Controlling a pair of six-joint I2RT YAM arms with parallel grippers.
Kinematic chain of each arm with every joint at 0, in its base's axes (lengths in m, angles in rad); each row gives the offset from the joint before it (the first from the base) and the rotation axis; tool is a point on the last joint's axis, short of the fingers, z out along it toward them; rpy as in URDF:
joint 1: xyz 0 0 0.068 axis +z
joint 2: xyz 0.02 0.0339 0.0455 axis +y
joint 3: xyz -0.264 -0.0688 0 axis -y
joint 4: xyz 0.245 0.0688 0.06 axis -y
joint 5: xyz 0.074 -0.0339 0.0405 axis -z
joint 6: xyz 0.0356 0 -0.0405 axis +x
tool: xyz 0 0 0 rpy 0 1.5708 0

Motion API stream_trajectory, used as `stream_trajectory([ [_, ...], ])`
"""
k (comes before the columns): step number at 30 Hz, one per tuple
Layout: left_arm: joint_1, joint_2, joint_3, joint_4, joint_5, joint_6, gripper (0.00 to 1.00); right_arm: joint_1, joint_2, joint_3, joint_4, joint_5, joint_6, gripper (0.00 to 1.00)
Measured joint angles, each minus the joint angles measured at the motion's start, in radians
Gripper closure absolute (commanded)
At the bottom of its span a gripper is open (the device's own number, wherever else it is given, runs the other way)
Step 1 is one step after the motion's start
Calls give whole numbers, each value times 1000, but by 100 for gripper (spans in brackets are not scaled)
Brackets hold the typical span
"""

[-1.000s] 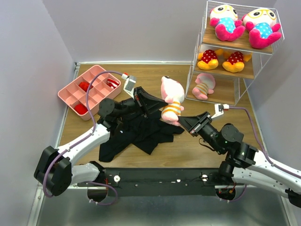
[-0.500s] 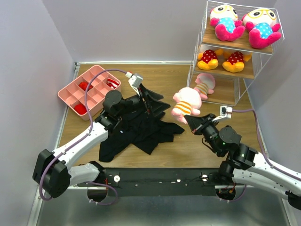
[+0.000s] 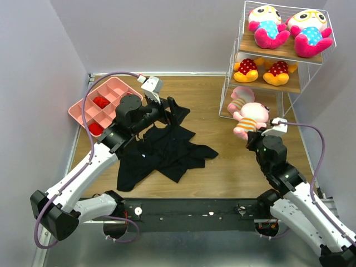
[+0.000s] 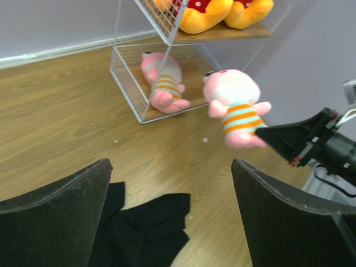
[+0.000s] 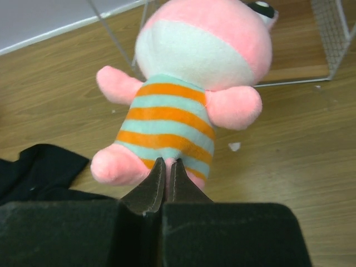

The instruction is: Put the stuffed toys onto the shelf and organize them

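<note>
My right gripper (image 5: 168, 162) is shut on the lower body of a pale pink stuffed toy with orange and teal stripes (image 5: 189, 83). It holds the toy (image 3: 251, 118) off the table, just in front of the bottom tier of the shelf (image 3: 268, 107). A second pink striped toy (image 3: 239, 99) lies on that tier. Two yellow-orange toys (image 3: 247, 69) sit on the middle board and two blue-bodied ones (image 3: 267, 25) on top. My left gripper (image 4: 171, 167) is open and holds nothing, hovering over the black garment (image 3: 161, 150).
A pink compartment tray (image 3: 105, 105) with red pieces stands at the back left. The black garment spreads over the table's middle-left. Grey walls close in the left, back and right sides; the shelf fills the back right corner.
My left gripper has let go of the pink striped toy, opened and drawn back to the left. My right gripper has carried the toy rightwards up to the shelf's bottom tier.
</note>
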Motion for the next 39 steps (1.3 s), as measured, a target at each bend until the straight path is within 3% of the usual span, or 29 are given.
stream_trajectory([
  [4, 0, -11, 19, -61, -43, 69, 1, -127, 10, -38, 24, -10, -42, 99],
  [11, 0, -62, -49, -110, -112, 124, 1, -367, 190, -71, 151, -160, -129, 99],
  [21, 0, -207, -92, -89, -150, 127, 1, -466, 412, -89, 385, -306, -300, 99],
  [39, 0, -233, -97, -79, -147, 121, 1, -560, 676, 13, 499, -372, -406, 96],
])
